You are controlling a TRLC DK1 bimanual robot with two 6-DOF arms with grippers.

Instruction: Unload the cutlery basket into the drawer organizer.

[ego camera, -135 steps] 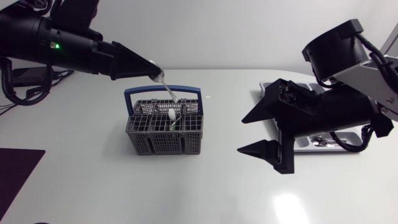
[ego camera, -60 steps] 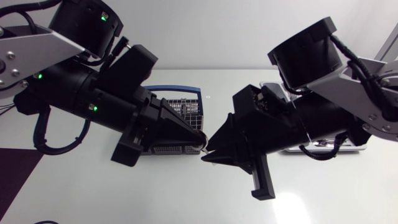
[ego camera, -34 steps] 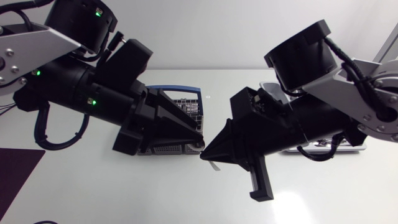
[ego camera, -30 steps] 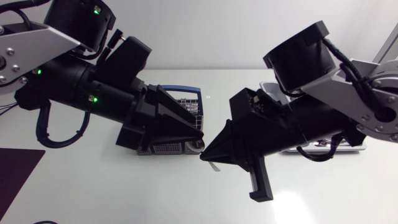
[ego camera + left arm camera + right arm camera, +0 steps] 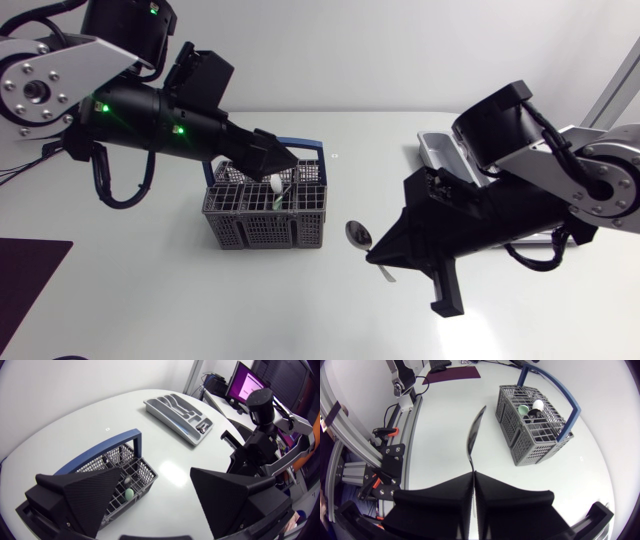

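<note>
Head view: right claw (image 5: 385, 256), centre-right, pinching spoon (image 5: 358, 234) by the handle, bowl pointing out, above the surface (image 5: 200, 310). Well clear of basket (image 5: 265, 215), centre-left. Presumably meant for organizer (image 5: 437, 150), upper right, part-hidden by the arm. Left claw (image 5: 280, 160) over the basket.

Left wrist view: left claw spread, holding nothing, basket just under it. Probably set for another pick.

Right wrist view: fingers pressed together on the spoon handle, spoon standing out ahead. Utensils (image 5: 538, 405) left in the basket beyond.
</note>
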